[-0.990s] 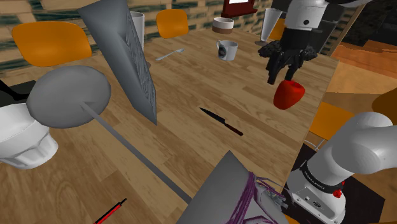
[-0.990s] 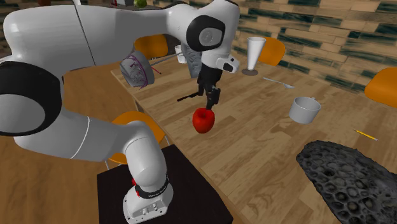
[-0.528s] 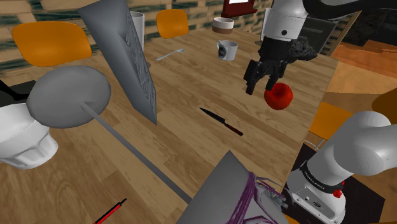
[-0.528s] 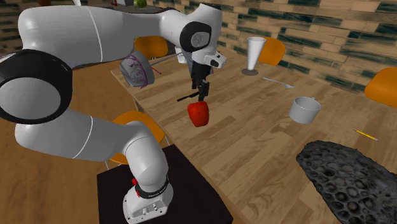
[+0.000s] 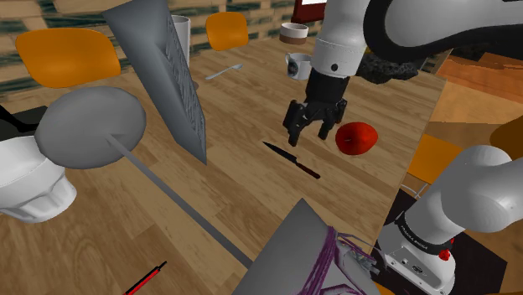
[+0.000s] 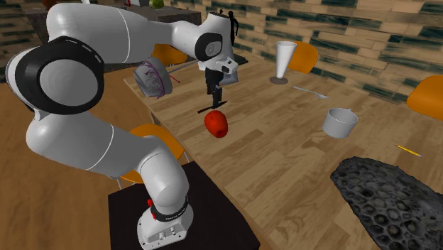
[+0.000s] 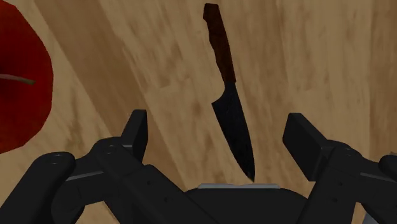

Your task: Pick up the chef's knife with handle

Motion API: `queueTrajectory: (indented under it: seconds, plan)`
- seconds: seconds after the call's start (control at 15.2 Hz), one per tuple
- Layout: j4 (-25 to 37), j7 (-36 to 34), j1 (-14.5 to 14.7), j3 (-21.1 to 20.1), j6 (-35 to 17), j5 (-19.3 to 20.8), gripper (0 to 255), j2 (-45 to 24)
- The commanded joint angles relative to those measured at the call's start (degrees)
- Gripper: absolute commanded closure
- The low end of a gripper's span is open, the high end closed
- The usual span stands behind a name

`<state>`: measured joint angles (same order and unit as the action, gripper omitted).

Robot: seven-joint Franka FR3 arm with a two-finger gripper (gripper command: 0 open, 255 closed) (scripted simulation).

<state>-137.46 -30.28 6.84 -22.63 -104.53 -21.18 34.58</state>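
The chef's knife (image 5: 291, 159) lies flat on the wooden table (image 5: 243, 109), dark blade and reddish-brown handle (image 7: 219, 44). My black gripper (image 5: 306, 134) hangs open just above it, a little toward the blade end. In the wrist view the blade (image 7: 235, 130) lies between the spread fingers (image 7: 137, 124) of the gripper (image 7: 217, 124), and neither touches it. In the second exterior view the gripper (image 6: 214, 96) hovers over the knife (image 6: 211, 109). Nothing is held.
A red apple (image 5: 356, 138) lies close beside the knife, near the table's stand-side edge (image 5: 419, 126). A white mug (image 5: 299, 64), a grey wedge-shaped object (image 5: 168, 75), a grey round pan (image 5: 88, 126) and a white bowl (image 5: 29, 184) stand farther off. Orange chairs (image 5: 67, 54) ring the table.
The gripper has swung from over the apple toward the shoulder view's left and dropped over the knife. The apple has shifted slightly left and tipped.
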Motion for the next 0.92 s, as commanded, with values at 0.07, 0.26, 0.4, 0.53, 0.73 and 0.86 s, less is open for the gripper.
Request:
queueTrajectory:
  seconds: [0.07,0.26,0.4,0.53,0.73,0.86]
  plan:
    - [0.35,-1.83,0.18,-2.47,-3.51,-0.73,0,-2.62]
    - [-1.61,-1.5,0.31,-2.99,-5.88,-1.15,0,-3.04]
    - [-2.87,-1.28,0.39,-3.36,-7.48,-1.43,0,-3.4]
    - [-3.83,-1.11,0.44,-3.65,-8.77,-1.66,0,-3.73]
    - [-3.69,-1.11,0.37,-3.71,-8.9,-1.59,255,-4.0]
    - [-3.72,-1.08,0.37,-3.68,-8.89,-1.59,255,-3.97]
